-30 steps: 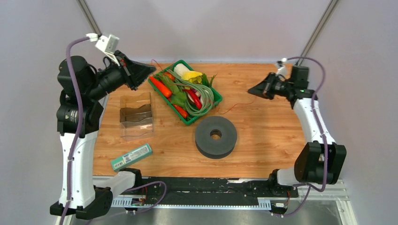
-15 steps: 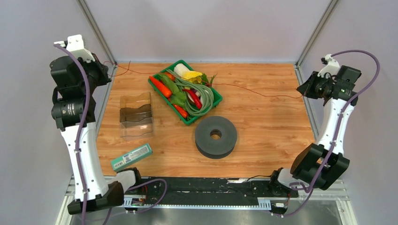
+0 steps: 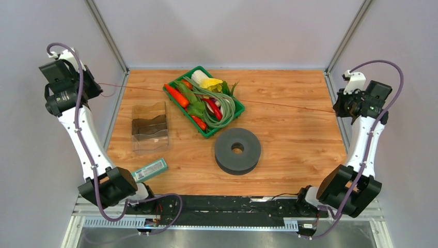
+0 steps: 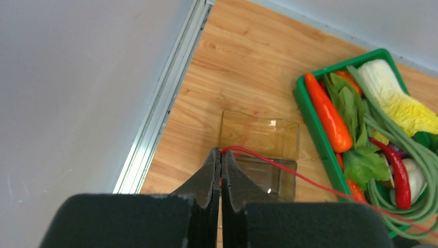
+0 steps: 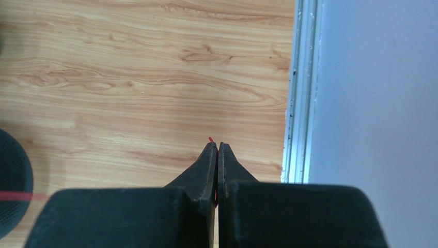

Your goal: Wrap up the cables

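A very thin red wire (image 3: 279, 104) runs taut across the table, passing over the green basket. My left gripper (image 3: 96, 86) is raised at the far left edge and is shut on one end of the wire. In the left wrist view the wire (image 4: 289, 173) comes out of the closed fingertips (image 4: 220, 153) and runs off to the right. My right gripper (image 3: 338, 109) is raised at the far right edge and is shut on the other end. In the right wrist view a short red tip (image 5: 210, 140) sticks out of the closed jaws (image 5: 217, 146).
A green basket (image 3: 227, 122) of toy vegetables and pale green strands sits at the back centre. A grey foam ring (image 3: 237, 150) lies in front of it. A clear plastic holder (image 3: 150, 126) and a green box (image 3: 145, 172) are on the left. Frame posts and walls flank both grippers.
Both arms have swung outward to the table's side edges, each still gripping its wire end. The wire went from slack on the table to a straight, taut line over the basket.
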Motion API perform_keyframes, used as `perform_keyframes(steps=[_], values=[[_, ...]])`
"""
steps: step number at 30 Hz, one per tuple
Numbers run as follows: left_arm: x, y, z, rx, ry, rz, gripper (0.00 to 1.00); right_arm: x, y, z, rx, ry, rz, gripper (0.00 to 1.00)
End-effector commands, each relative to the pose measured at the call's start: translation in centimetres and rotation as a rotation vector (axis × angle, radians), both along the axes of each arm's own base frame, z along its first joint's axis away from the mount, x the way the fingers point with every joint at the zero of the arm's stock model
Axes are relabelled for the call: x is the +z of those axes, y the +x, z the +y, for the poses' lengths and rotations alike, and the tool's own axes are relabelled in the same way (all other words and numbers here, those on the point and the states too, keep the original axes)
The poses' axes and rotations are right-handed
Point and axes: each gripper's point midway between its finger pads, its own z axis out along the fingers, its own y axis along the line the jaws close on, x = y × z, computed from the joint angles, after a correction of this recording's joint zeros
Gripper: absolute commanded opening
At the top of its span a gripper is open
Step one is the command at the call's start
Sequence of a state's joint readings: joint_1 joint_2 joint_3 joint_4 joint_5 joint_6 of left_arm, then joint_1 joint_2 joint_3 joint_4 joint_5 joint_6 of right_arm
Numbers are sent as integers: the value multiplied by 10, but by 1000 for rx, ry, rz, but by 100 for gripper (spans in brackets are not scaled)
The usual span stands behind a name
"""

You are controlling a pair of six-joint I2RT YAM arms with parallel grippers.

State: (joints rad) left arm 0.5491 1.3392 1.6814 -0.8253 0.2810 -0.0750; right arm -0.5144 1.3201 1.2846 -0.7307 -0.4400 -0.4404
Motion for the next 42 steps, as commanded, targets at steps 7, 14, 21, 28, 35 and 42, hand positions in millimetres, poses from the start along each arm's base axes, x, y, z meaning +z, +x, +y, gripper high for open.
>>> perform_keyframes(steps=[7,14,21,28,35,42], values=[[-46,-4,30,-42,73,164,0,36,2,-45,-22,-236,-112,0],[-69,-4,44,-54,126,238,0,43,-1,-57,-34,-262,-124,0],[-86,-6,56,-69,179,295,0,51,0,-68,-48,-276,-134,0],[-99,-9,67,-45,193,339,0,53,1,-80,-52,-305,-131,0],[-105,-11,81,-26,200,357,0,49,-3,-97,-58,-356,-121,0],[-110,-10,86,-26,211,371,0,38,-6,-121,-81,-379,-91,0]])
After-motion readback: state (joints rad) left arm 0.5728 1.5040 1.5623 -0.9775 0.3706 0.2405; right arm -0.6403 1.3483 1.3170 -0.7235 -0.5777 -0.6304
